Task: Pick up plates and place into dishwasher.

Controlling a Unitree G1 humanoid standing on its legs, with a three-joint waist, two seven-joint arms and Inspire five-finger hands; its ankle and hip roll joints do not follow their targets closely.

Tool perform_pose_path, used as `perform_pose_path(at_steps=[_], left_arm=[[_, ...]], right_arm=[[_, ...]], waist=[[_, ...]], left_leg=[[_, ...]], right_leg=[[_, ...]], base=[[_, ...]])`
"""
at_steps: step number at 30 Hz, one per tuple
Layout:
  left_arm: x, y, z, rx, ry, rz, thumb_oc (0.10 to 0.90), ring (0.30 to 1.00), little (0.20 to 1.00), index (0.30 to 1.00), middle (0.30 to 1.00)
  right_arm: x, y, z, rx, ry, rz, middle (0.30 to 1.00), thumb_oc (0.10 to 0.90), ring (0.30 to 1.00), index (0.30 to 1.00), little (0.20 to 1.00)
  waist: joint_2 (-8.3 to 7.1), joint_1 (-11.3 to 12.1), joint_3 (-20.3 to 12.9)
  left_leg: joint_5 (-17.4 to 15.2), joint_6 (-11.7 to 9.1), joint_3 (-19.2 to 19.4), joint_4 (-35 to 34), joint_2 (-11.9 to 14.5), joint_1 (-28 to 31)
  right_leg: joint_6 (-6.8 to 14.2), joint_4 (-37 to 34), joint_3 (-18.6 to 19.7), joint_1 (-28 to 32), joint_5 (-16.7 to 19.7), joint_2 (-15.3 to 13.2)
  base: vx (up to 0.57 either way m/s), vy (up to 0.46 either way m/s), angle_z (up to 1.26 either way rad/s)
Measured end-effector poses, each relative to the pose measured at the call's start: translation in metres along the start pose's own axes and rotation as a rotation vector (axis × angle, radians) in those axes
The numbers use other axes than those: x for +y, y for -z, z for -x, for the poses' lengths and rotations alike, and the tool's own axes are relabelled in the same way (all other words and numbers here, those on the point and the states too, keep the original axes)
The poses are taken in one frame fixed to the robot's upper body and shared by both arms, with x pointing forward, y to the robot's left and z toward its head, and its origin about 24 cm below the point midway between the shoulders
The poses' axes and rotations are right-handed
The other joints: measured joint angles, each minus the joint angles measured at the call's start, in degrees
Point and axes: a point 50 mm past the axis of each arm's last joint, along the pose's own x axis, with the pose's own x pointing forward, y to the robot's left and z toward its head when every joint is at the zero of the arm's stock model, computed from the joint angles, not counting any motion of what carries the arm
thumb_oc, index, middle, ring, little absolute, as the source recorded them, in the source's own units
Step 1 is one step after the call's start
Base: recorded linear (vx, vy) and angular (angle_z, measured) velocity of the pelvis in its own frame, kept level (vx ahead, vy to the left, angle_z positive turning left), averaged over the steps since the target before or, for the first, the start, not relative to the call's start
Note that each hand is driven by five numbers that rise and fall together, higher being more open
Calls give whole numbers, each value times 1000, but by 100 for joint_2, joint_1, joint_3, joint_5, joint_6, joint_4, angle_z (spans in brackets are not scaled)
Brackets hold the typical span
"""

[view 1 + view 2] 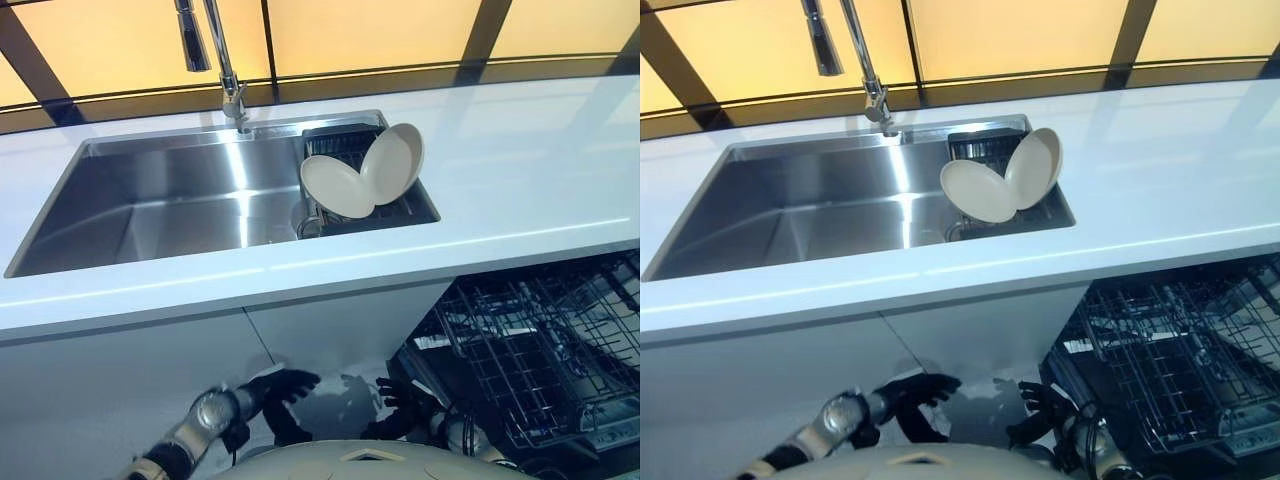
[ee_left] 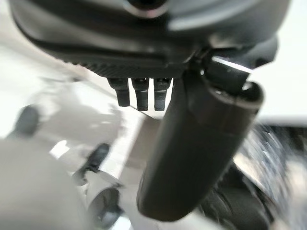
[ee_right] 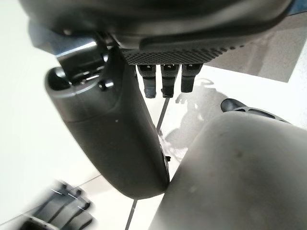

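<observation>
Two cream plates lean against each other in a dark rack (image 1: 340, 142) at the right end of the sink: the front plate (image 1: 337, 187) and the rear plate (image 1: 395, 163). The open dishwasher shows its wire rack (image 1: 540, 350) at the lower right, below the counter. My left hand (image 1: 282, 385) hangs low in front of the white cabinet, open and holding nothing; its thumb (image 2: 196, 153) is straight in the left wrist view. My right hand (image 1: 402, 400) hangs beside it near the dishwasher's corner, also open and holding nothing, with its thumb (image 3: 120, 139) straight.
The steel sink (image 1: 170, 200) is set in a white counter (image 1: 520, 170), with a tall faucet (image 1: 225, 70) behind it. A white cabinet front (image 1: 120, 390) runs below the counter. Windows line the back.
</observation>
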Motion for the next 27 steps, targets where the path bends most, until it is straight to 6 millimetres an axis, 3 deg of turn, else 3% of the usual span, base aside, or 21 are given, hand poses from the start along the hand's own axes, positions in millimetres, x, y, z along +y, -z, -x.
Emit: perform_pose_path(at_steps=[6, 16, 20, 27], left_arm=[[47, -92, 39, -157, 116, -370, 800, 900, 900, 900, 900], [54, -181, 83, -551, 263, -209, 800, 900, 900, 900, 900], [49, -200, 88, -602, 331, -167, 800, 900, 900, 900, 900], [46, -204, 86, -604, 445, 29, 800, 900, 900, 900, 900]], right_arm=[[-9, -2, 2, 3, 18, 6, 900, 800, 900, 900, 900], [-9, 6, 4, 24, 52, -12, 900, 800, 900, 900, 900], [-10, 7, 4, 29, 69, -20, 900, 800, 900, 900, 900], [-11, 13, 6, 54, 95, -49, 900, 800, 900, 900, 900]], waist=[[190, -64, 116], [232, 35, 117], [243, 34, 109], [319, 47, 44]], left_leg=[[1, 0, 28, 7, -6, 13], [1, -1, -30, 21, -15, 12], [3, -3, -113, 26, -21, 26], [8, -4, -145, 25, -27, 35]], right_leg=[[4, -21, 44, 7, 23, 6], [5, -25, -9, 38, 22, 9], [5, -26, -82, 91, 20, 9], [6, -26, -107, 114, 19, 10]], base=[[-6, 5, -3], [3, -27, 2], [1, -29, 10], [0, -14, 1]])
